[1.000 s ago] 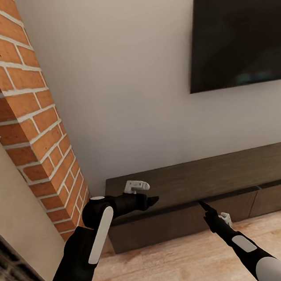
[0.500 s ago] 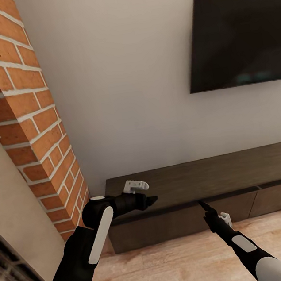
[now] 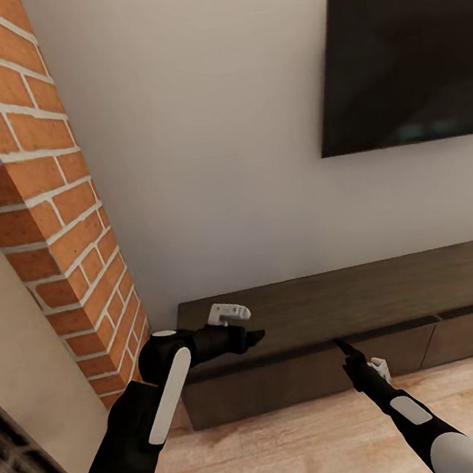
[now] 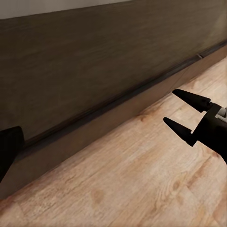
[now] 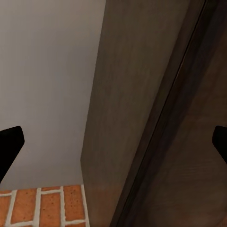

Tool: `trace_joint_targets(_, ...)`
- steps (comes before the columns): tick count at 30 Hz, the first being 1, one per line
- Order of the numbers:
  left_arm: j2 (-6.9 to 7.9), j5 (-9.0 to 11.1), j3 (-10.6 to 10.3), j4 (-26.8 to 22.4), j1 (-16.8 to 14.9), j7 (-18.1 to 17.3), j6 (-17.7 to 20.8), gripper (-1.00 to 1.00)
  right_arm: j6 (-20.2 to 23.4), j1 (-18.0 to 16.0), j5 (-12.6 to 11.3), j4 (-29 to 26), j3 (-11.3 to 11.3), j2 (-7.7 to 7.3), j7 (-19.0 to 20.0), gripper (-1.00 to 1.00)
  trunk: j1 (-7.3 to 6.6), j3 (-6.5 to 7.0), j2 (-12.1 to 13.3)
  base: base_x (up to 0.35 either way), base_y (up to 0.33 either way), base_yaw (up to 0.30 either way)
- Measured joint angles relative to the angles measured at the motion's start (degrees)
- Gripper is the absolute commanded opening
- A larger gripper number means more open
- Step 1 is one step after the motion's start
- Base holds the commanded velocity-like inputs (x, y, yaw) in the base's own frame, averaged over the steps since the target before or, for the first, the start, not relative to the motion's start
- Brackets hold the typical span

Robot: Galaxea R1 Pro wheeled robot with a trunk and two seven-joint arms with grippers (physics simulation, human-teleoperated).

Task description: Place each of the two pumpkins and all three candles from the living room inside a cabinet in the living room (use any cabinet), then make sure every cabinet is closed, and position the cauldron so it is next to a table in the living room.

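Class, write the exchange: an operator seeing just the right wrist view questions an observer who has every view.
Operator: What lies beneath my right tool?
Observer: Pale wooden plank floor; the right tool hangs open beside the long dark-brown wooden cabinet's front.
Operator: Anything on the wall above?
Observer: A flat black television, mounted right of the red brick column.

The cabinet (image 3: 351,303) ran off the head view's right edge, as did the television (image 3: 400,63). The left gripper (image 3: 258,335) covered part of the cabinet's top edge; its finger spacing stayed unreadable there.
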Motion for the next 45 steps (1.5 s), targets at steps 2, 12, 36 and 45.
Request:
trace_joint_targets(2,0.0,0.0,0.0,0.0,0.0,0.0,0.0,1.0,0.0,0.0,0.0,0.0,0.0,0.0,0.0,1.0,0.0,0.0,0.0,0.005,0.0,0.0)
trace_joint_targets(12,0.0,0.1,0.0,0.0,0.0,0.0,0.0,1.0,0.0,0.0,0.0,0.0,0.0,-0.04,0.0,1.0,1.31,-1.07,-2.4,0.001,0.0,0.0)
trace_joint_targets(36,0.0,0.3,0.0,-0.1,0.0,0.2,0.0,1.0,4.0,0.0,0.0,1.0,-0.1,-0.83,8.4,1.0,6.59,-5.38,-12.0,0.0,0.0,0.0)
trace_joint_targets(45,0.0,0.3,0.0,-0.1,0.0,0.2,0.0,1.0,5.0,0.0,0.1,0.6,-0.1,-1.07,9.6,1.0,8.56,-7.0,-15.6,0.0,0.0,0.0)
